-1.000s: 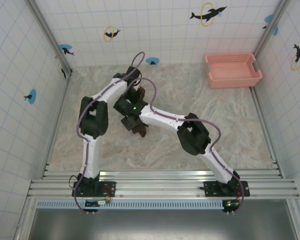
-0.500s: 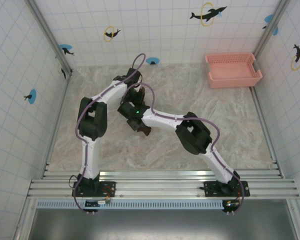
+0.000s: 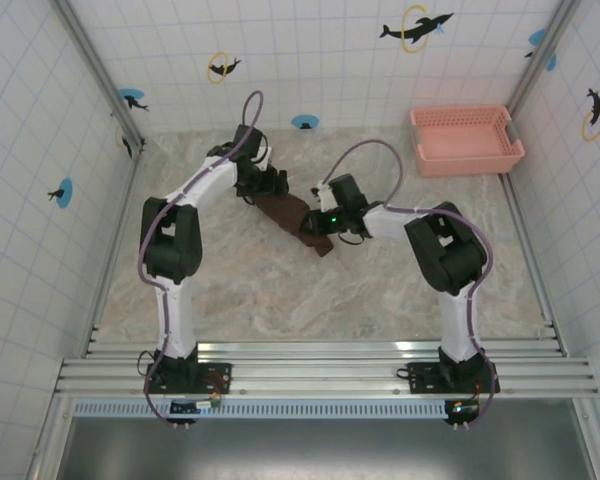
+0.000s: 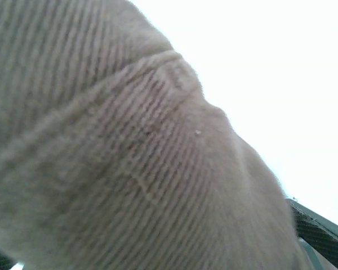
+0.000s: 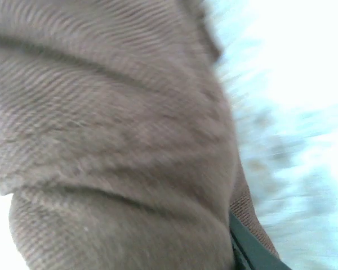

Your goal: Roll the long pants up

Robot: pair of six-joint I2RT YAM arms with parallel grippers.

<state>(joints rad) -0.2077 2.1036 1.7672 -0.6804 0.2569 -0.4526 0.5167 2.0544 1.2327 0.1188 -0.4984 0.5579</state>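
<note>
The long pants [image 3: 292, 216] lie as a short dark brown band on the marble table, slanting from upper left to lower right. My left gripper [image 3: 268, 190] is at their upper left end. In the left wrist view the ribbed cloth [image 4: 129, 157] sits right at the lens, and one dark finger [image 4: 321, 236] shows far out at the lower right, so the jaws stand wide. My right gripper [image 3: 320, 225] is at the band's lower right end. Brown cloth [image 5: 112, 140] is bunched against its finger [image 5: 248, 250], and it is shut on that cloth.
A pink mesh basket [image 3: 467, 140] stands at the back right corner. Tiled walls close in the table [image 3: 380, 290] on three sides. A metal rail [image 3: 320, 360] runs along the near edge by the arm bases.
Both arms swung apart and toward the back. The pants went from a small bunch to a stretched band. The left jaws opened and the right jaws closed on the cloth.
</note>
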